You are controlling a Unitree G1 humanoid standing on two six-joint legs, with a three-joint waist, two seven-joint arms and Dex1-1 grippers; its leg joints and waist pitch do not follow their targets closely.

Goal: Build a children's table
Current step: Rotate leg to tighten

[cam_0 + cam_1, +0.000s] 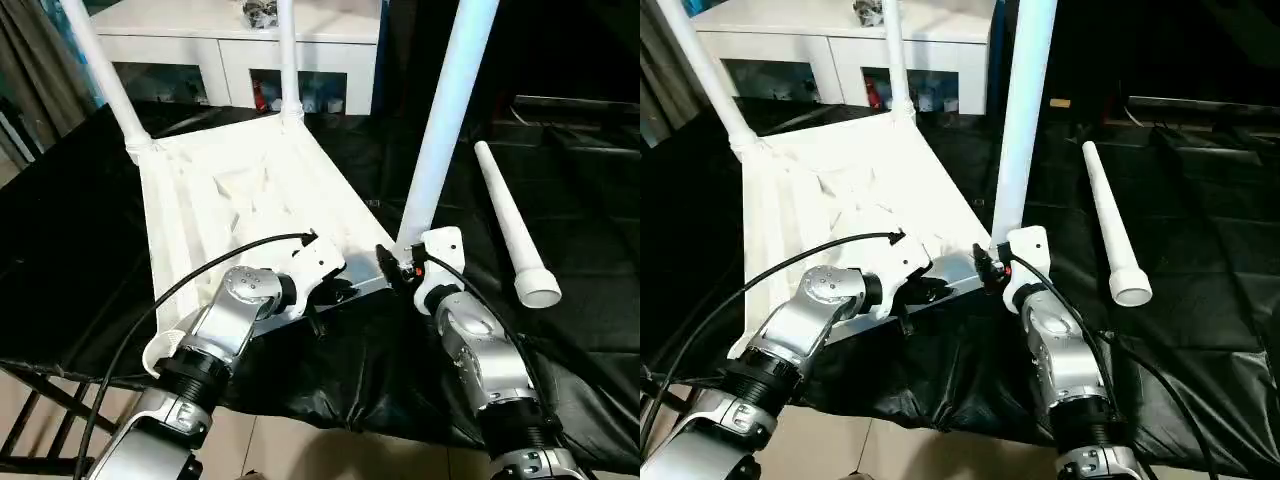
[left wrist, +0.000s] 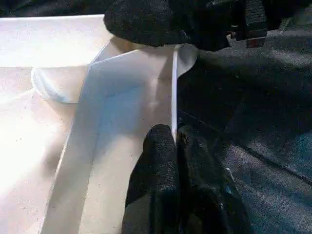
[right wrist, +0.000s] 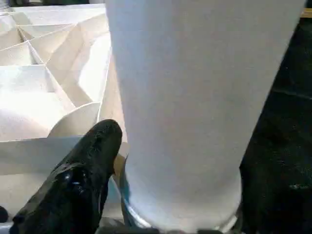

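The white tabletop (image 1: 230, 190) lies upside down on a black-draped bench, its ribbed underside facing up. Two white legs (image 1: 105, 75) (image 1: 287, 60) stand in the far corner sockets. A third leg (image 1: 445, 120) stands upright in the near right socket. My right gripper (image 1: 400, 262) is at its base, open. One black finger (image 3: 83, 170) sits just beside the leg (image 3: 195, 97) with a sliver of gap; the other finger is hidden behind it. My left gripper (image 2: 174, 136) is shut on the thin near rim of the tabletop (image 2: 122, 97). A fourth leg (image 1: 510, 225) lies loose on the cloth to the right.
A white cabinet (image 1: 230, 50) with glass doors stands behind the bench. The black cloth (image 1: 580, 300) covers the bench, and its front edge hangs a short way over the side, ending above the floor. A dark curtain hangs at the far left.
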